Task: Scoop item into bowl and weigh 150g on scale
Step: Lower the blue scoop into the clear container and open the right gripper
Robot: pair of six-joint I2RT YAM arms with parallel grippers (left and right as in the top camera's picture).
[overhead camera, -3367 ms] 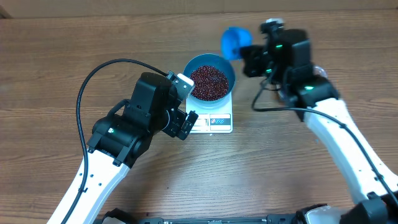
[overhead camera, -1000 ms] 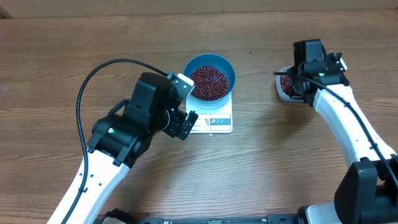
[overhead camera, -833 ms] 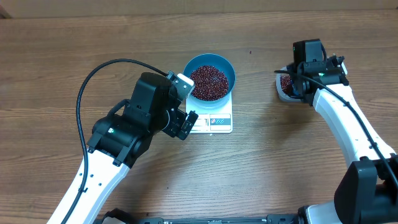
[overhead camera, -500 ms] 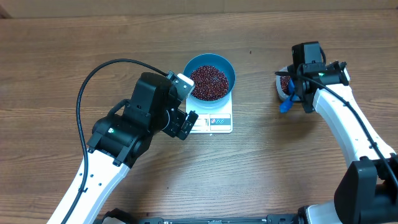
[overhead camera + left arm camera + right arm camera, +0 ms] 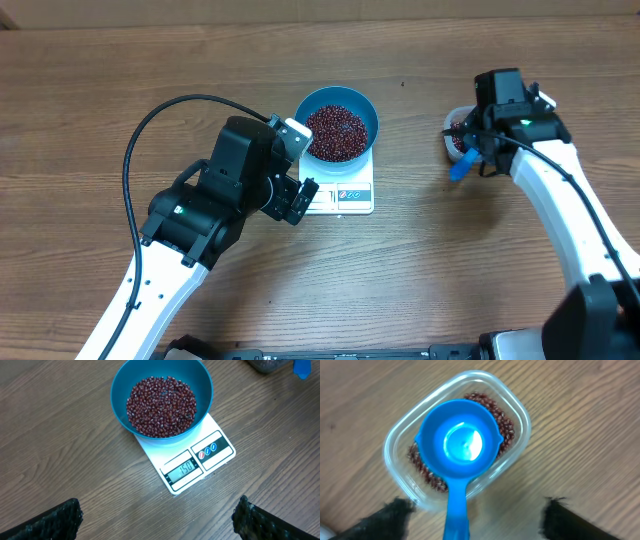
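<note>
Beans [image 5: 161,406] heaped in blue bowl [image 5: 119,400] atop scale [image 5: 197,462], upper centre of frame; left gripper [image 5: 157,515] released, spread wide below; right gripper [image 5: 477,510] released above tub [image 5: 395,460] at upper right, scoop [image 5: 462,442] resting inside

Beans [image 5: 161,406] in blue bowl [image 5: 204,382] on scale [image 5: 197,464]

Left fingers [image 5: 55,520] spread wide; right fingers [image 5: 570,520] parted, pointing down

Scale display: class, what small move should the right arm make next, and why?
Probably lift the right end effector clear and stop: the scale shows 150 under the bowl of beans, and the scoop lies in the tub, ungripped.
</note>
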